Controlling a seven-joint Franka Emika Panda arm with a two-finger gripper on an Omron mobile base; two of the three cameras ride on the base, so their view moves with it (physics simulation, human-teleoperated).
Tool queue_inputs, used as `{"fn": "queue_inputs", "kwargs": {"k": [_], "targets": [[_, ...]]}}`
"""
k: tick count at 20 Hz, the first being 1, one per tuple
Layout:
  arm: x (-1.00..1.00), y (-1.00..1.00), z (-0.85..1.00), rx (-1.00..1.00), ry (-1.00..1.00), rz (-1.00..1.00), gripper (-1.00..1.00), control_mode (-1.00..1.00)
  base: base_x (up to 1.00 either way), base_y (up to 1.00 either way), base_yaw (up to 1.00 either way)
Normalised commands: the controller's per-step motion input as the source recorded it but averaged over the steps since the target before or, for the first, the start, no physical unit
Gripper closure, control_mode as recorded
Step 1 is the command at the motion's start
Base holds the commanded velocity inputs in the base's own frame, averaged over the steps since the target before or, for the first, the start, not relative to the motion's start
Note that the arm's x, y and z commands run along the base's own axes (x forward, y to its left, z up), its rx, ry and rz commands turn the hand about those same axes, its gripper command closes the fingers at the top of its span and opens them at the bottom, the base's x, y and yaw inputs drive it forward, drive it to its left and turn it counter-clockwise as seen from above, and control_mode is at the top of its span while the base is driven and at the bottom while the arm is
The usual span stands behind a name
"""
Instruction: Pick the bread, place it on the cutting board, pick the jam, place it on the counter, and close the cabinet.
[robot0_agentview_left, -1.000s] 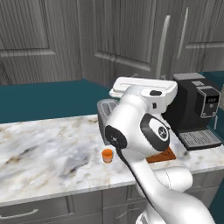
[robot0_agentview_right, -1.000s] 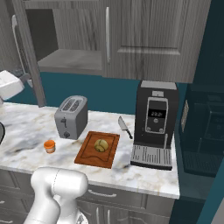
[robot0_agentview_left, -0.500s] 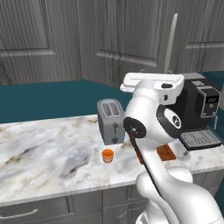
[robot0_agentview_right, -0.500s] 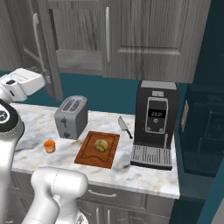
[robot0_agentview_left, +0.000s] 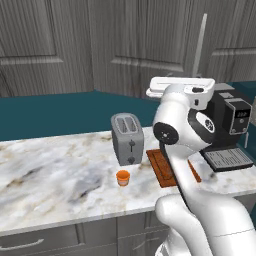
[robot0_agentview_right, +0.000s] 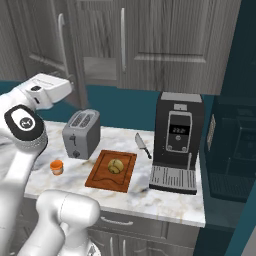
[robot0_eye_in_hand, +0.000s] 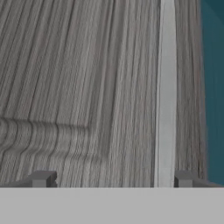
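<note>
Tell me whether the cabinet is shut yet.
Not shut. In the right base view the cabinet door stands ajar, a gap showing beside it.

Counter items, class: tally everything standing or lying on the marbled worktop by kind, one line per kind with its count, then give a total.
Toaster: 1
Coffee machine: 1
Cutting board: 1
Bread, lying on the board: 1
Jam: 1
Knife: 1
Total: 6
</note>
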Motion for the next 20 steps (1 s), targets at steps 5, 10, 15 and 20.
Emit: {"fn": "queue_inputs", "kwargs": {"k": [5,10,15,20], "targets": [[0.5,-0.15,-0.01,0.0,0.0,0.02,-1.0,-1.0,0.0,0.0,0.0],[0.46,-0.17,0.0,0.0,0.0,0.02,-1.0,-1.0,0.0,0.0,0.0],[0.46,-0.13,-0.02,0.0,0.0,0.02,-1.0,-1.0,0.0,0.0,0.0],[0.45,-0.1,-0.04,0.0,0.0,0.02,-1.0,-1.0,0.0,0.0,0.0]]}}
